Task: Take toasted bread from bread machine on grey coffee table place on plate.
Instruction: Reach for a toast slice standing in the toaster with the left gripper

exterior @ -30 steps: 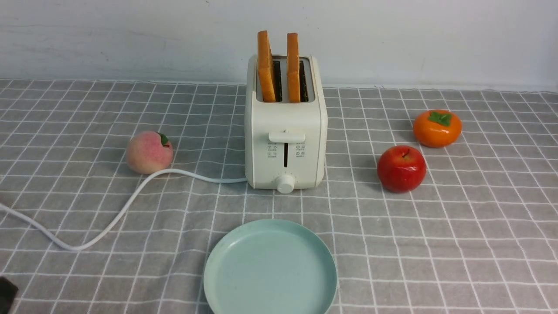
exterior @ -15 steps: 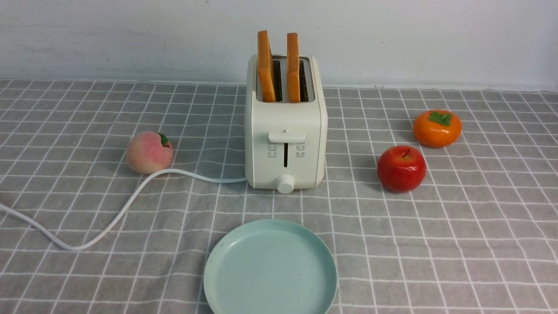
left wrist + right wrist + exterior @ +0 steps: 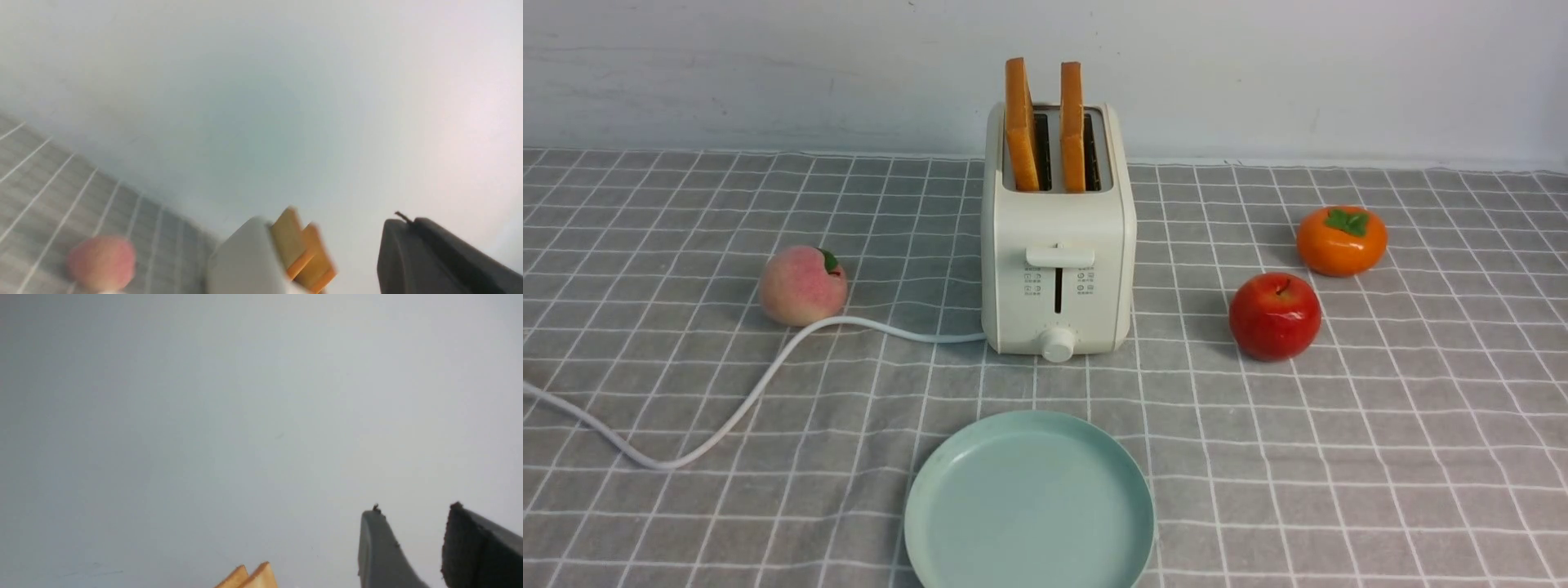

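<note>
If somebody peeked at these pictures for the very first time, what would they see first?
Probably the two orange-brown slices of toasted bread sticking up from the cream-white bread machine in the middle of the grey coffee table. Then the bare mint-green plate right in front of it, plus bright fruit: a red apple and an orange persimmon on the right, a pink peach on the left.

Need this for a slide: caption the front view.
Two toast slices stand in the toaster behind a bare mint plate; peach left, apple and persimmon right.
</note>
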### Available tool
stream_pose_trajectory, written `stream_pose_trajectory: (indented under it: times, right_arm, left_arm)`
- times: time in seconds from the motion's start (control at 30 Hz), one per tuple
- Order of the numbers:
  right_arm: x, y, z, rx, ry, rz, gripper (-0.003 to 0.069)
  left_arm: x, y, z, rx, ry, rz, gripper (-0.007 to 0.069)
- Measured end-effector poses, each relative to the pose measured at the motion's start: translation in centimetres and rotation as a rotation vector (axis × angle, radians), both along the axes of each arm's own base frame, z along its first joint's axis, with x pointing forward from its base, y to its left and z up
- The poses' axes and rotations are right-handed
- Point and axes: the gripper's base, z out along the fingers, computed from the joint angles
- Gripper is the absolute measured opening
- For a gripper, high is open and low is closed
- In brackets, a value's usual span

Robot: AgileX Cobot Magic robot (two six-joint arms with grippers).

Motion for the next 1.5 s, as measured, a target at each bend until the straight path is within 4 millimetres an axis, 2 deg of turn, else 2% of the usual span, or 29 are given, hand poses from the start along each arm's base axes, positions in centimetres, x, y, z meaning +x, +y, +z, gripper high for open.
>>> stream_pose_trajectory:
  times: [0.1,0.2,0.27,0.37,0.53,0.63,0.67,0.7,0.8,0.87,0.9,1.03,1.2,1.37,1.5]
  right_arm:
    - [-0.6,0.4,0.5,-0.035,-0.089,0.026,0.0240]
    - [-0.6,0.5,0.6,-0.049,-0.101,0.029,0.0240]
    - [-0.6,0.5,0.5,-0.054,-0.090,0.025,0.0240]
    - [0.0,0.3,-0.1,-0.035,0.007,0.018,0.0239]
    - [1.1,-0.9,-0.4,0.175,0.358,-0.022,0.0192]
    - [1.6,-2.1,-0.5,0.342,0.679,-0.131,0.0106]
    - [1.7,-2.2,-0.4,0.345,0.713,-0.147,0.0095]
    - [1.9,-2.3,-0.3,0.341,0.827,-0.183,0.0051]
    - [2.6,-1.8,0.5,0.231,1.075,-0.167,-0.0015]
    - [3.0,-1.2,0.9,0.168,1.169,-0.126,-0.0018]
    - [3.7,-0.2,0.9,0.068,1.335,-0.062,-0.0018]
    - [5.0,2.4,0.6,-0.092,1.604,0.123,-0.0018]
    - [6.4,4.7,-0.3,-0.206,1.719,0.310,-0.0016]
    - [6.8,5.6,-0.1,-0.232,1.655,0.403,-0.0015]
    - [7.0,5.7,0.0,-0.224,1.625,0.413,-0.0013]
  left_arm:
    - [2.8,-0.3,0.5,0.102,0.288,-0.008,-0.0014]
    - [5.1,-0.7,0.1,0.209,0.526,-0.047,-0.0014]
    - [6.1,-0.9,0.0,0.242,0.589,-0.072,-0.0014]
    - [8.8,-1.9,-0.7,0.272,0.709,-0.182,-0.0014]
    - [11.7,-3.3,-1.5,0.282,0.678,-0.312,-0.0014]
    - [13.6,-4.0,-2.4,0.271,0.656,-0.362,-0.0014]
    - [13.6,-4.0,-2.3,0.271,0.652,-0.364,-0.0014]
    - [14.2,-4.3,-2.6,0.277,0.649,-0.386,-0.0014]
    - [15.6,-5.4,-2.5,0.318,0.644,-0.446,-0.0014]
    - [16.0,-6.0,-2.2,0.328,0.640,-0.468,-0.0014]
    - [16.7,-7.1,-1.7,0.357,0.627,-0.506,-0.0014]
    - [18.4,-9.7,-0.3,0.440,0.591,-0.560,-0.0014]
    - [22.1,-12.4,1.4,0.475,0.618,-0.555,-0.0014]
    - [26.7,-13.8,2.4,0.498,0.599,-0.518,-0.0014]
    - [29.3,-14.6,3.0,0.492,0.527,-0.493,0.0002]
